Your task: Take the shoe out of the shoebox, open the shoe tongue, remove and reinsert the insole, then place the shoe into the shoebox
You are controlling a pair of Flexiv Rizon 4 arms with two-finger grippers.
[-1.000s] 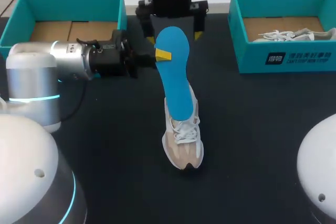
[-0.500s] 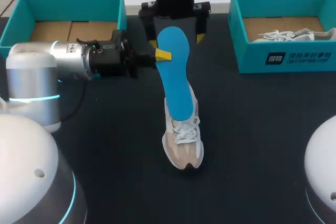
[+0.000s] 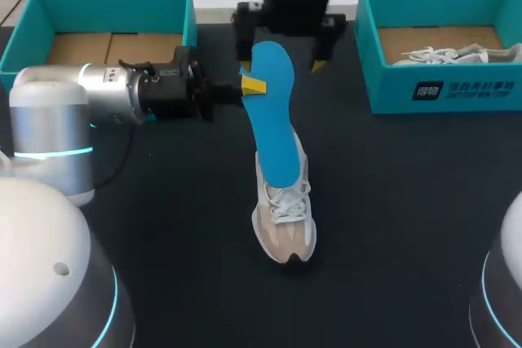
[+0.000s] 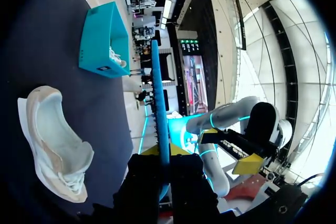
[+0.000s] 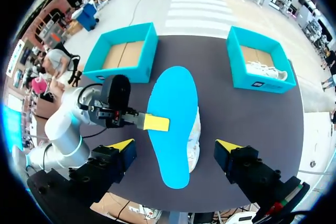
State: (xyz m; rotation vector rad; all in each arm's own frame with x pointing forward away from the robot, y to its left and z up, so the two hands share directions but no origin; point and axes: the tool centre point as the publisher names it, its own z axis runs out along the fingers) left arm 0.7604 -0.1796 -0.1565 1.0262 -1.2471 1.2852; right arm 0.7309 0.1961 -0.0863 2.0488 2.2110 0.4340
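Observation:
A blue insole (image 3: pixel 273 116) stands tilted over the table, its lower end over a white and beige shoe (image 3: pixel 284 218) that lies on the dark table. My left gripper (image 3: pixel 254 85) comes in from the left and is shut on the insole's left edge near the upper end. In the left wrist view the insole (image 4: pixel 160 124) shows edge-on between the fingers, and the shoe (image 4: pixel 52 145) lies beside it. My right gripper (image 3: pixel 281 56) hangs open behind and above the insole's upper end. From the right wrist view its tips straddle the insole (image 5: pixel 173 124) without touching it.
An empty teal shoebox (image 3: pixel 106 10) stands at the back left. A second teal shoebox (image 3: pixel 440 87) at the back right holds another white shoe (image 3: pixel 457 55). Bare dark table lies in front of and beside the shoe.
My right arm has shifted to the right and slightly forward above the insole. The left arm, the insole and the shoe have kept still.

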